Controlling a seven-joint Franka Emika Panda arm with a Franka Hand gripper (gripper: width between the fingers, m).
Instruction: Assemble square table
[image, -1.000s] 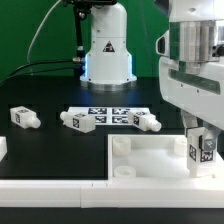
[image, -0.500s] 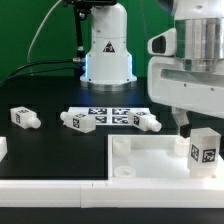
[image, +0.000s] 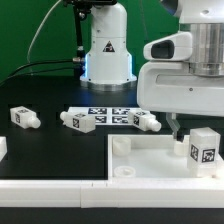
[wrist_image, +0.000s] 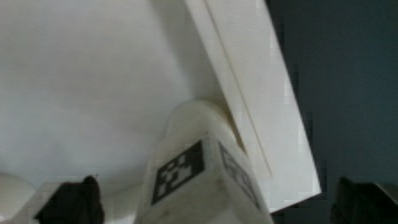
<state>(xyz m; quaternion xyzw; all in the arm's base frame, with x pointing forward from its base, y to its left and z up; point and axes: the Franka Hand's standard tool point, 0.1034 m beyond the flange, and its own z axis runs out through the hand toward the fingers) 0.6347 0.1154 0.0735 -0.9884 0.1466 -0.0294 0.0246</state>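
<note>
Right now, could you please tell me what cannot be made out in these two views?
- Socket under the standing leg: exterior view, hidden by the leg.
- Top: cut off at the exterior view's right edge.
- End effector: wrist view, fingertips cut off by the frame edge.
- Leg's tag: wrist view, blurred.

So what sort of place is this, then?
Probably a robotics lab: a white robot arm stands on a black table, with a marker board of printed tags and three loose, tagged furniture legs nearby.
</note>
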